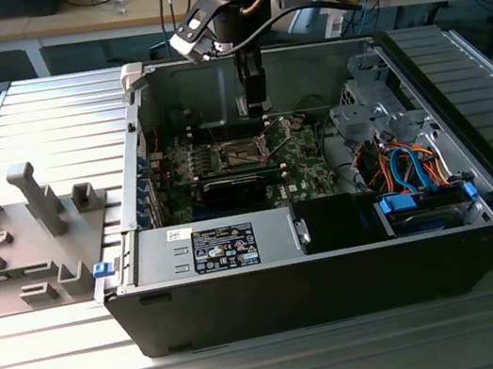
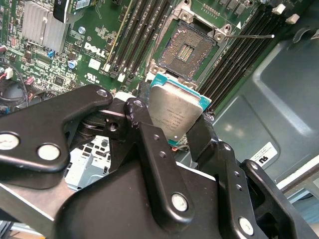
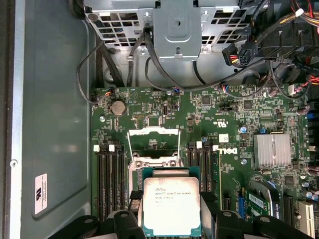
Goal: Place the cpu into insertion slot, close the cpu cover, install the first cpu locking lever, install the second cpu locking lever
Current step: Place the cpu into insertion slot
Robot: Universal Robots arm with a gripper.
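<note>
One cpu (image 2: 174, 112) is being gripped by the gripper (image 2: 172, 124); its black fingers (image 2: 142, 122) are pressing on two opposite edges of the chip; the silver-grey top is facing the camera in both wrist views.

Chip is hanging above the green board (image 3: 224, 114), well above the insertion slot (image 2: 188, 50) and not seated; slot is lying bare, contact field exposed.

The cpu cover (image 3: 153, 132) is standing open, swung back from the slot; a thin locking lever (image 2: 249, 36) is sticking out free beside the slot.

Exterior view: arm is reaching down into the open computer case (image 1: 337, 264); case is lying on its side on the ribbed table (image 1: 43, 115); a grey fixture (image 1: 39, 197) is sitting on the table at the exterior view's left of the case.
</note>
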